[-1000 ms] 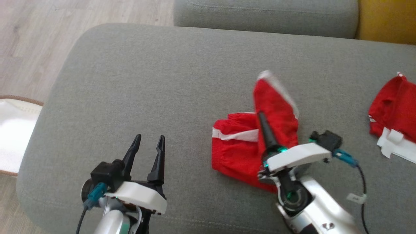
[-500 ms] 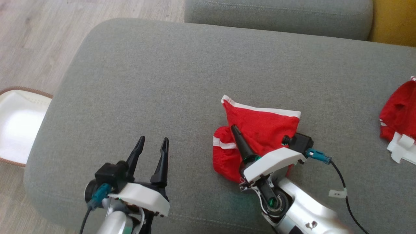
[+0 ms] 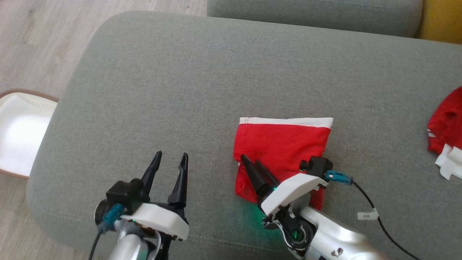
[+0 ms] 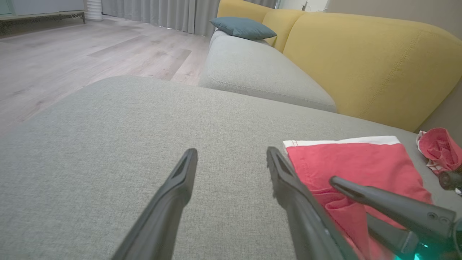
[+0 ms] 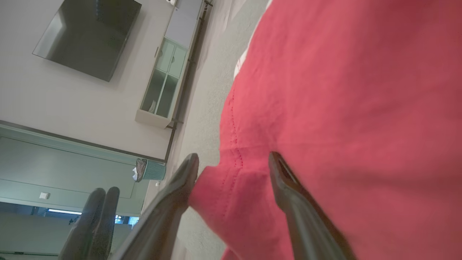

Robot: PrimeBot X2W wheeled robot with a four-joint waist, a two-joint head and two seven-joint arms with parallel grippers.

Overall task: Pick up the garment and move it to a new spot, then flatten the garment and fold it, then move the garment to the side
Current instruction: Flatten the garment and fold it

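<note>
The raised flap has dropped: the garment (image 3: 285,144) now lies folded on the cushion (image 3: 180,90), two o'clock of the left gripper (image 3: 170,157). The right gripper (image 3: 249,160), fingers parted (left's too), straddles its seven-o'clock corner; withdrawing may snag cloth.

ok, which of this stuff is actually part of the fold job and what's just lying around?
Job: folded red garment, white band; right gripper, open at its near corner; left gripper, open, apart from it; grey cushion under it.
Lying about: second red garment, bunched at the cushion's right edge; white item on the floor; blue pillow; yellow sofa back.
</note>
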